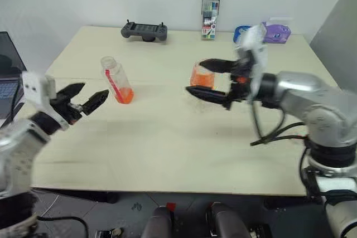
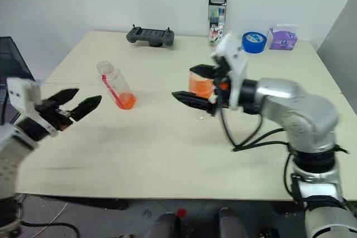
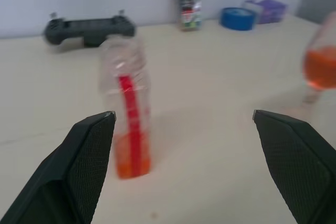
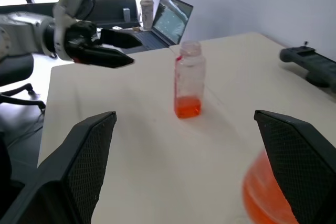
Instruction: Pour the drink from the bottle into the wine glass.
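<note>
Left gripper (image 1: 88, 98) and right gripper (image 1: 215, 79) both hang level, jaws spread wide, pointing toward each other.

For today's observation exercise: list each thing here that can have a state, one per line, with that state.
bottle: upright on the table, uncapped, a little drink left at the bottom.
wine glass: upright, bowl holding orange drink.
left gripper: open, holding nothing, apart from the bottle.
right gripper: open, apart from the glass bowl.

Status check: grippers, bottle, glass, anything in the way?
Left gripper open, empty. Right gripper open, beside the glass, not gripping. Bottle upright, uncapped, little drink left; glass holds the rest. Nothing in the way.
</note>
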